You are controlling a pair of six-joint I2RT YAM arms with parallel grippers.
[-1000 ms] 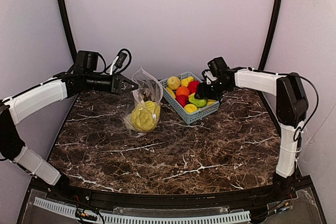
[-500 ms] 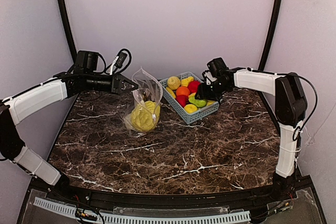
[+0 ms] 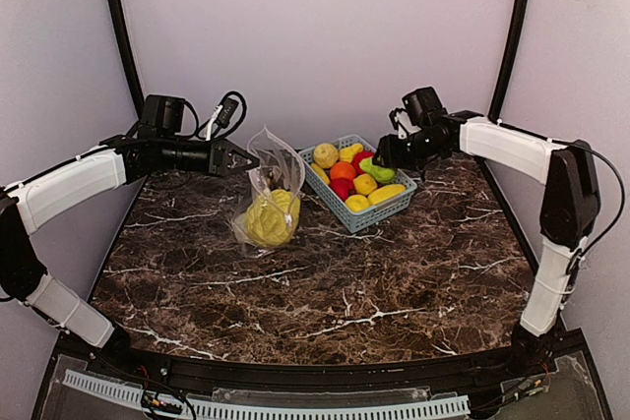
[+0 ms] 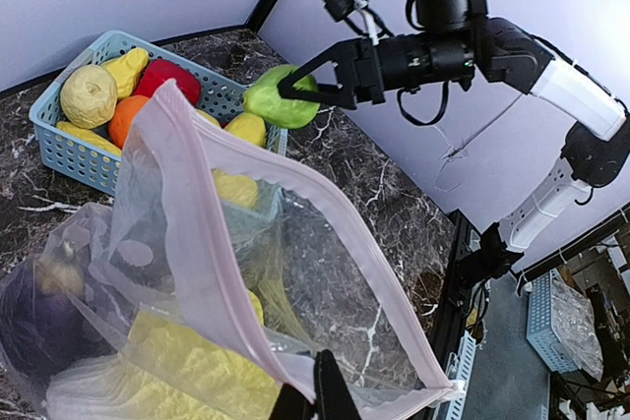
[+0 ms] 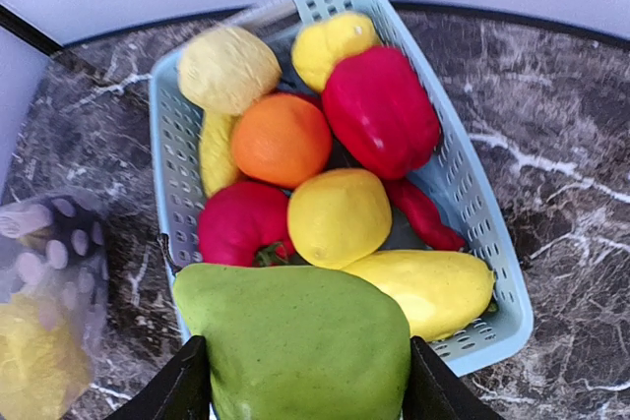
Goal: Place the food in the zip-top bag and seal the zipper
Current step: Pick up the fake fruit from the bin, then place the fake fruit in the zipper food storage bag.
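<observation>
Top external view: a dark brown marble-patterned table [image 3: 325,282] with white veins sits inside pale lilac walls [image 3: 315,36], with a black curved pole [image 3: 116,27] rising at each back corner. A light blue slatted basket [image 3: 394,206] stands toward the back of the table, right of centre. The zip-top bag [image 3: 268,194] stands just beside the basket's left end.

The left gripper [image 3: 241,159] reaches in from the left at the height of the bag's top. In the left wrist view its dark fingertips are pressed together on the bag's rim, pinching the pink zipper [image 4: 212,243] strip so that the mouth gapes toward the basket. Inside the bag lie the yellow cabbage [image 3: 271,218] and, seen from the left wrist, the dark purple eggplant [image 4: 34,307] at the bottom.

The right gripper [image 3: 381,156] comes in from the right, its two fingers clamped on either side of a green pear [image 3: 377,171]. The pear hangs over the basket, to the right of the bag's mouth and apart from it. In the right wrist view the basket holds an orange [image 5: 281,140], a red pepper [image 5: 379,110], a round yellow fruit [image 5: 338,215] and a long yellow piece [image 5: 428,287], among other pieces.
</observation>
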